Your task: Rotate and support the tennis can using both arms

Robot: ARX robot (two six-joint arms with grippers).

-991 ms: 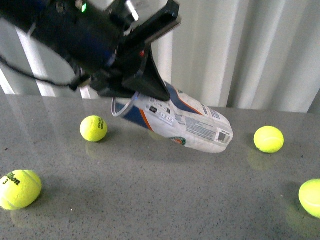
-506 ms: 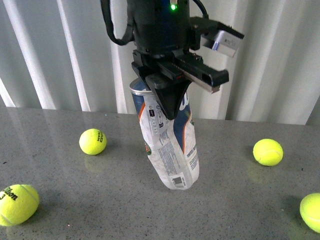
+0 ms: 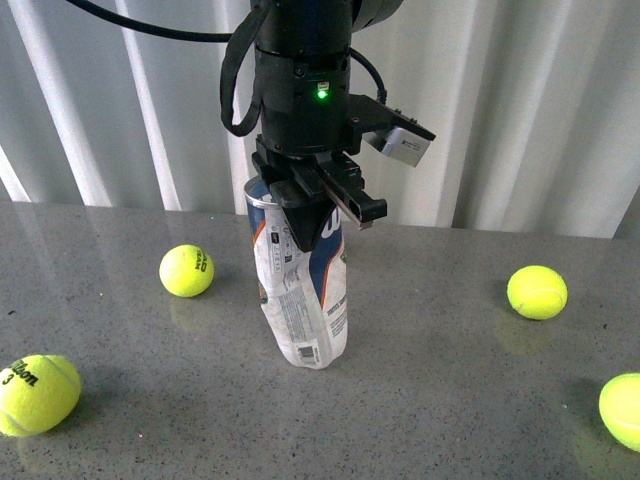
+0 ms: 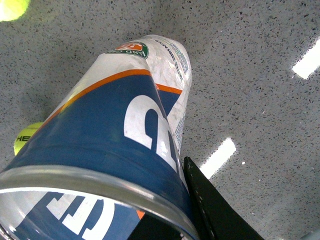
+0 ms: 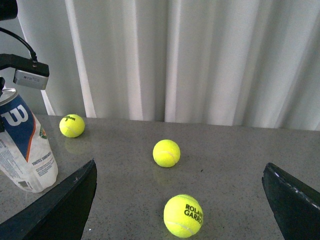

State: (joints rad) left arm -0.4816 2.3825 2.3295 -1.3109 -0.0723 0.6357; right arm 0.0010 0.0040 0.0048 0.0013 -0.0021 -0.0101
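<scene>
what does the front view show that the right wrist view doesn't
Front only: the left gripper clamped near the rim of the tennis can, and a ball marked 3. Right wrist only: the right gripper, open and empty, and a ball printed Roland Garros. Both: the can held tilted above the grey table, white curtain behind.

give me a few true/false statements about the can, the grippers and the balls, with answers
1. The can is held tilted above the table, rim up. True.
2. The right gripper grips the can. False: it is open and apart from the can; the left gripper holds it.
3. The left gripper holds the can near its base. False: it holds it near the rim.
4. The front view shows four balls on the table. True.
</scene>
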